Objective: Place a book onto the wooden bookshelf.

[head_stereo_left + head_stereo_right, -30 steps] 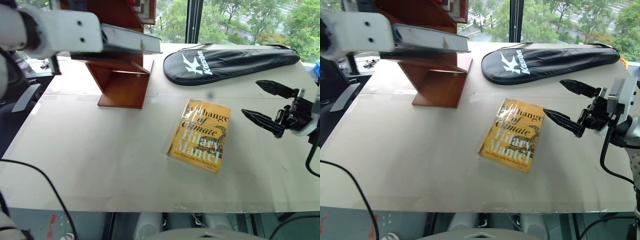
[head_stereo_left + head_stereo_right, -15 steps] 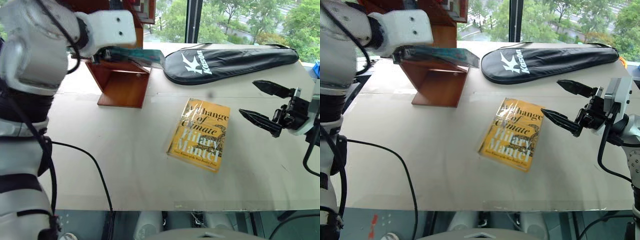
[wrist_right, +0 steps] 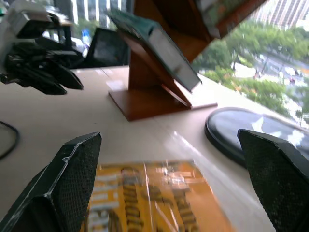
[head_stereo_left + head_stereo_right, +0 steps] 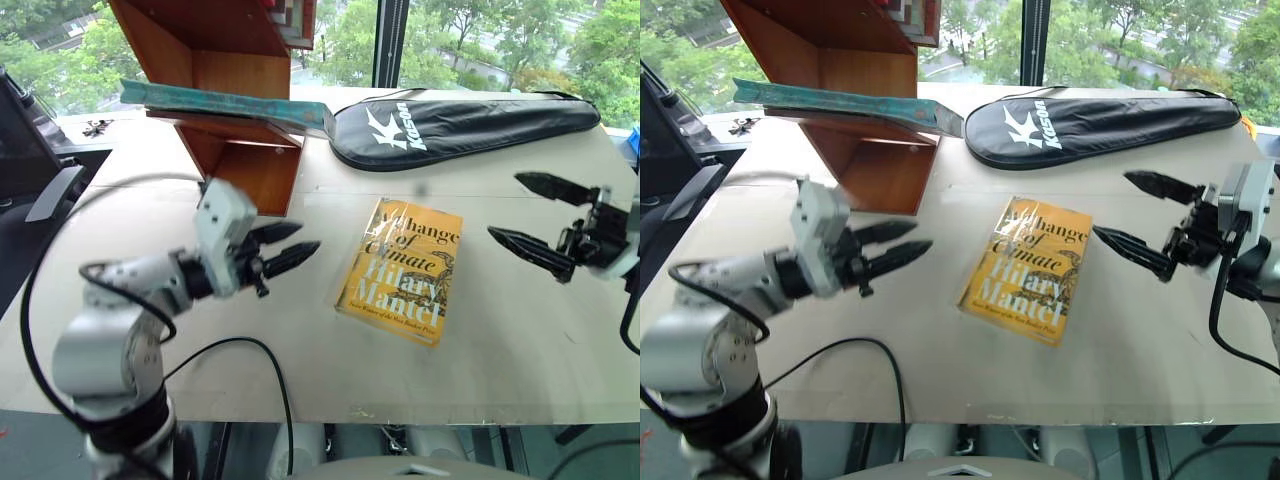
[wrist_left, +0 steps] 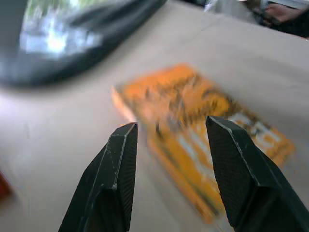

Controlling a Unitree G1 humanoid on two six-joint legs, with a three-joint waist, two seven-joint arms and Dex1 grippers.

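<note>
Teal book [image 4: 225,102] lay flat on the wooden bookshelf [image 4: 235,160], long axis running across, up behind the nearer left gripper [image 4: 288,248], parted and empty like the right gripper [image 4: 545,218].

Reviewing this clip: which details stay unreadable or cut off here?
- Wooden bookshelf: upper shelves cut off by the head views' top edge.
- Teal book: edge lettering too small to read.
- Yellow book: title blurred in the left wrist view.
- Racket bag: partly hidden behind a right gripper finger.
</note>
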